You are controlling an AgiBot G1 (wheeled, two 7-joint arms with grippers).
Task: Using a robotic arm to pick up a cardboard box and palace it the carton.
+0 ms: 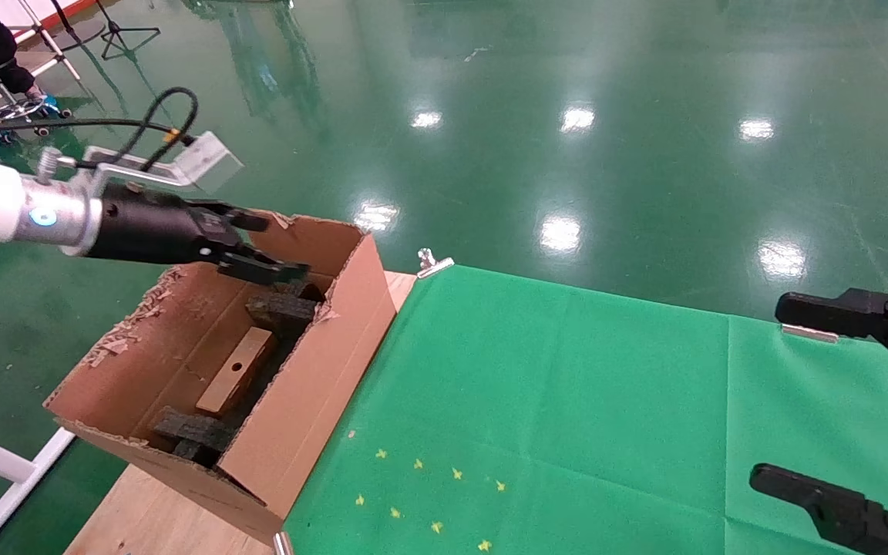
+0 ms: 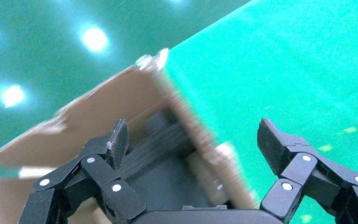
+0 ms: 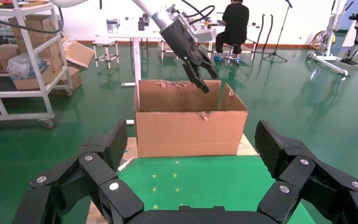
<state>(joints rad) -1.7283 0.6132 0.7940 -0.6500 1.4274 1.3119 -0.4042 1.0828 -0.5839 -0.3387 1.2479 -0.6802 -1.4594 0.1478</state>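
Hovering left tool (image 1: pixel 270 247) over far end of carton (image 1: pixel 313 393), fingers spread, gripping nothing. Cardboard box (image 1: pixel 234 370) lying inside carton among dark foam blocks (image 1: pixel 193 433), so we are judging placement done. We are advising straight lift clear of ragged flaps (image 1: pixel 143 312). Carton sitting at counter's (image 1: pixel 567 401) left edge. Right tool (image 3: pixel 191 154) parked at right edge, spread wide, empty.

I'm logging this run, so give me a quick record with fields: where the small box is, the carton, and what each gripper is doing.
cardboard box: lies inside the carton, among dark foam blocks, hole face up
carton: on the table's left end, beside the green cloth, flaps ragged
left gripper: open, empty, above the carton's far end
right gripper: open, empty, over the cloth's right edge
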